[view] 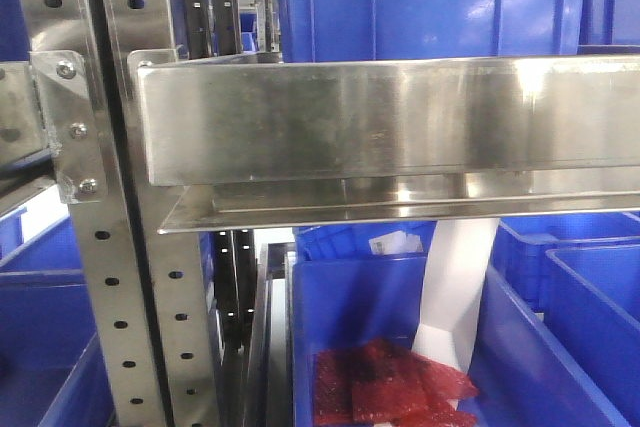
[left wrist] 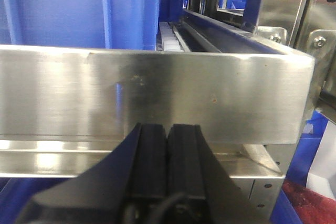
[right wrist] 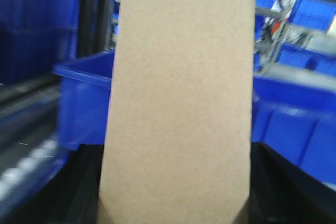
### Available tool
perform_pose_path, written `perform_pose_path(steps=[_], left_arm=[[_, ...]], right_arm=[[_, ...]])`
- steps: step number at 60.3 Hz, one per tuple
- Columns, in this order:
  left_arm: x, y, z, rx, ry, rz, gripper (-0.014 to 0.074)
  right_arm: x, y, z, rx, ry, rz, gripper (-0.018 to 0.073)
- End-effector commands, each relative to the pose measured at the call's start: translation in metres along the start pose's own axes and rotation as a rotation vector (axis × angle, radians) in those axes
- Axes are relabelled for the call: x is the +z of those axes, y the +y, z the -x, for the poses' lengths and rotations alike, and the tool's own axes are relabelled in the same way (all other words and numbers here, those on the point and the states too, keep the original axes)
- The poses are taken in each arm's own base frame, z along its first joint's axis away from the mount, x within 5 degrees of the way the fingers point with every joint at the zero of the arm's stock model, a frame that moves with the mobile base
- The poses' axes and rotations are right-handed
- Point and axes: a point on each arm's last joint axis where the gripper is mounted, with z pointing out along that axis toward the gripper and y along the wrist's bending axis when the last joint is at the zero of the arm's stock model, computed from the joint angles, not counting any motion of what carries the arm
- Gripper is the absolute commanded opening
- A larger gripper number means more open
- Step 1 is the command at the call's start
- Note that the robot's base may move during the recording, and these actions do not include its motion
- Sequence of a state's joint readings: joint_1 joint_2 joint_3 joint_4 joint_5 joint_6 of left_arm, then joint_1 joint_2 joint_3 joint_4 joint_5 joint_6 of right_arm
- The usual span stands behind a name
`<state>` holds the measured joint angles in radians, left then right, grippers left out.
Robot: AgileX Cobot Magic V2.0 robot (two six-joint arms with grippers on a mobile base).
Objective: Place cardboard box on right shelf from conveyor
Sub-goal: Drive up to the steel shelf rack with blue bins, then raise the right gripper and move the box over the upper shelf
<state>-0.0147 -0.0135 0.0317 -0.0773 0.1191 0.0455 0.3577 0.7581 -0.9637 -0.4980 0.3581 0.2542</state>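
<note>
The cardboard box [right wrist: 178, 93] is a plain tan slab that fills the middle of the right wrist view, standing upright. My right gripper [right wrist: 176, 205] is shut on its lower part, with the dark fingers [right wrist: 79, 187] showing on either side of it. The right shelf [view: 400, 117] is shiny steel with a tall front lip and spans the front view. In the left wrist view my left gripper [left wrist: 168, 132] is shut with nothing between its pads, just in front of the shelf lip [left wrist: 157, 93]. The conveyor is out of view.
Perforated steel uprights [view: 110, 277] stand left of the shelf. Blue bins sit above the shelf [view: 420, 2] and below it [view: 560, 337]; one lower bin holds red packets [view: 385, 387] and a white strip [view: 455, 287]. More blue bins [right wrist: 84, 103] lie behind the held box.
</note>
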Motion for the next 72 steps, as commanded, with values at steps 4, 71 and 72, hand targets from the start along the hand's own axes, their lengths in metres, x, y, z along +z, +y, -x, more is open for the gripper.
perform_pose_path(steps=[4,71,72], left_arm=[[-0.001,0.0,0.006,-0.005,-0.091,0.003,-0.0116],[-0.001,0.0,0.006,-0.005,-0.091,0.003,-0.0116],[-0.001,0.0,0.006,-0.005,-0.091,0.003,-0.0116]], right_arm=[[0.027,0.0,0.03,-0.245,-0.097,-0.01,0.006],[0.139,0.02,-0.083,-1.089,0.208,0.217,0.006],[0.141,0.019,-0.084,-1.088,0.209,0.216,0.006]])
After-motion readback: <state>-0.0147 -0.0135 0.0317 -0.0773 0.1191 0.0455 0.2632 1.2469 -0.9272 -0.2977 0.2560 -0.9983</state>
